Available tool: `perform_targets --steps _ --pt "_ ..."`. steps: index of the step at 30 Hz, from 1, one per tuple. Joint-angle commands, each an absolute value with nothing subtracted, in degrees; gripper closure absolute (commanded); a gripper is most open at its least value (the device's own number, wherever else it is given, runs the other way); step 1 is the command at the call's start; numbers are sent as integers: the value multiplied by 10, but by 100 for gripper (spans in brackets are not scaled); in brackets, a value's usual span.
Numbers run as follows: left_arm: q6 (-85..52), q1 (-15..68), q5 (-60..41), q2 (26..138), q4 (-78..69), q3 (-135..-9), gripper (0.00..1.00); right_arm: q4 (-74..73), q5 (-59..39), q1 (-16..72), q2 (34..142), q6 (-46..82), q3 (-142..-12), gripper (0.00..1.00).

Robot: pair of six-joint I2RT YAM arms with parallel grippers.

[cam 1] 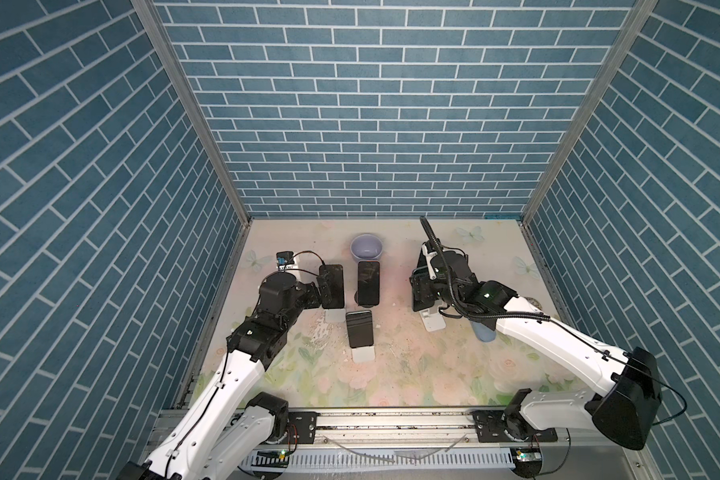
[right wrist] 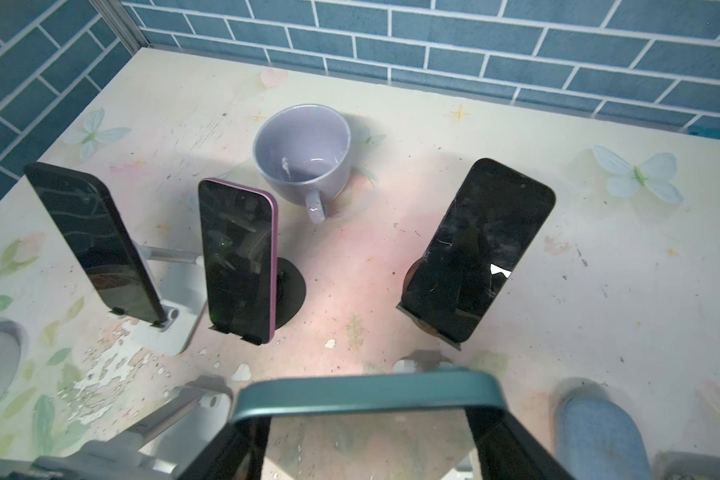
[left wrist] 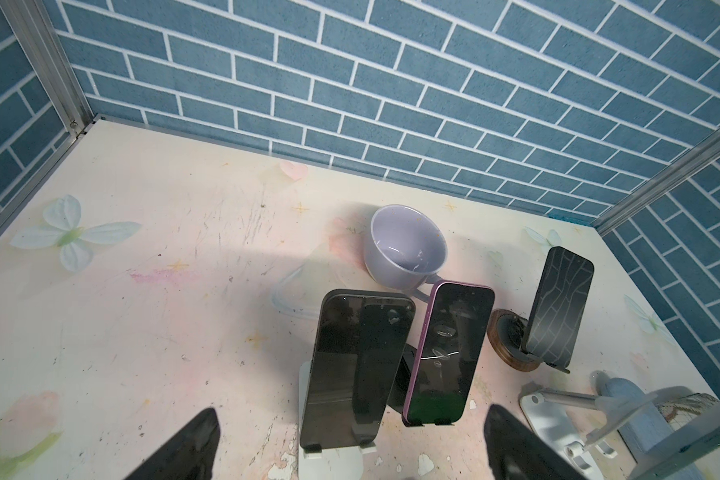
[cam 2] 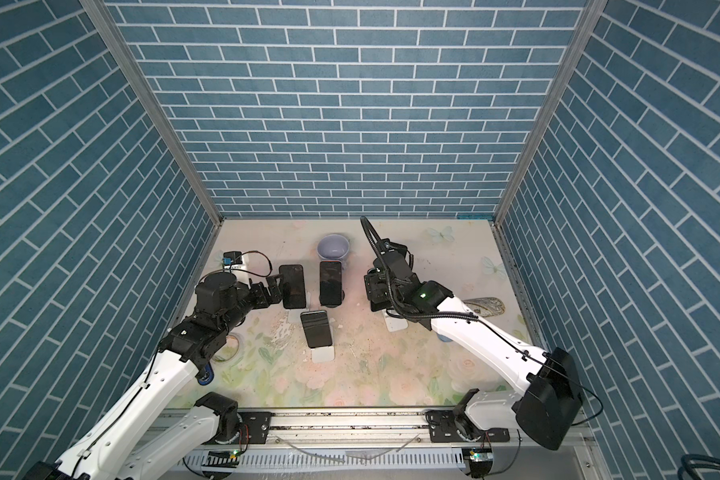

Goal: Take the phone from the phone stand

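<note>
At the bottom centre of the right wrist view, the right gripper (right wrist: 366,444) pinches a teal-rimmed glossy phone (right wrist: 366,395) by its long edges. A white folding phone stand (cam 1: 435,322) sits just below it, right of centre in a top view, and whether the two still touch cannot be told. The left gripper (left wrist: 350,415), jaws spread wide, is held short of a black slab phone (left wrist: 358,365). A purple-rimmed phone (left wrist: 449,353) crowds just beside that one, a lilac ceramic mug (left wrist: 406,249) stands behind, and a dark phone on a brown round base (left wrist: 558,307) is at the right.
</note>
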State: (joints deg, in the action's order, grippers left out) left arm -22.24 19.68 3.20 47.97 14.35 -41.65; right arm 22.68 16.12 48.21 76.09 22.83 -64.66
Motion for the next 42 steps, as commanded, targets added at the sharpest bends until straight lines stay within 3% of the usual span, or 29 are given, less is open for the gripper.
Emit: perform_targets --steps 1,17,42 --pt "-215 200 40 467 152 -426 0 259 190 507 784 298 -704 79" --pt "-205 199 49 449 191 -426 0 390 203 561 919 481 -761 82" --pt "-186 200 78 412 180 -402 0 401 113 546 1051 539 -765 78"
